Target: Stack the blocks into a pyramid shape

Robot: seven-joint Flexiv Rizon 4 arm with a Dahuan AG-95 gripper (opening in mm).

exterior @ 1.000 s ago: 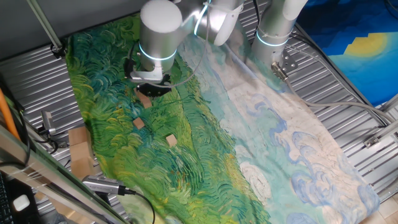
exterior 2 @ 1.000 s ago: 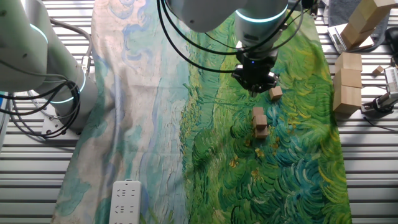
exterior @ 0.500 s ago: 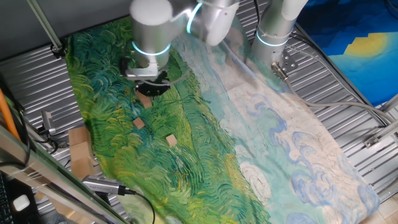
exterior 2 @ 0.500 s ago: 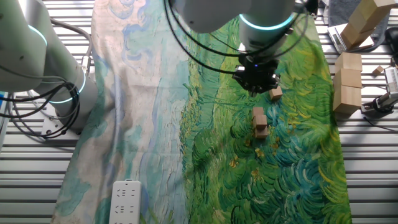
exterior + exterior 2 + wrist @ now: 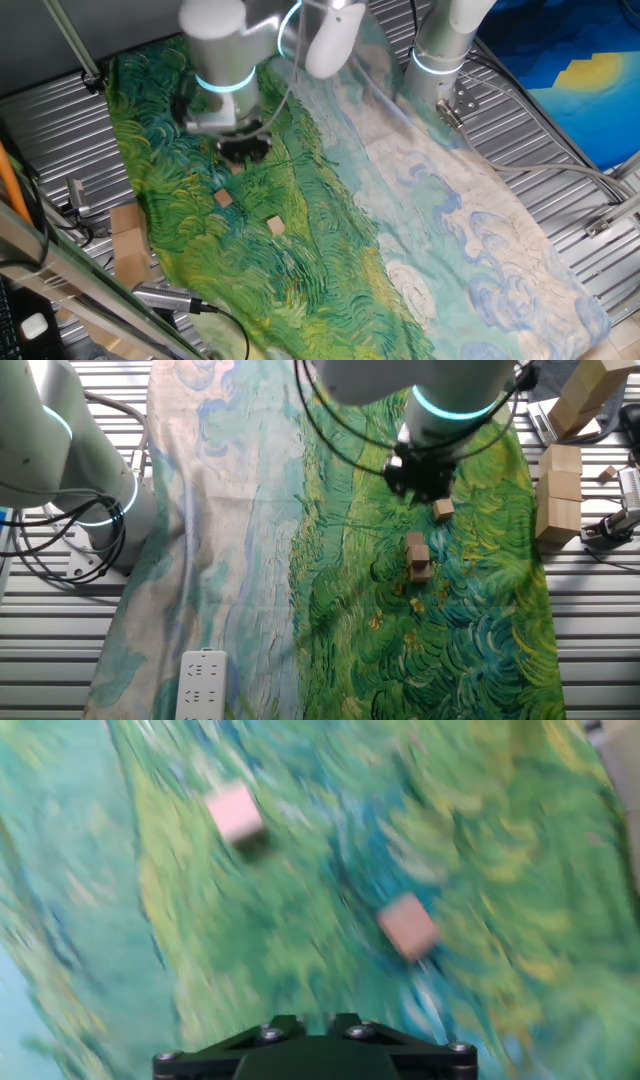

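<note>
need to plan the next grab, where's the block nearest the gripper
In the other fixed view, that block sits on the green cloth just right of the gripper, above two touching blocks.

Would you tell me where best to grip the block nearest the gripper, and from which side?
Come from above and pinch two opposite side faces of the block. It is a small cube lying flat on the cloth, apart from the other blocks, so there should be room either side.
</note>
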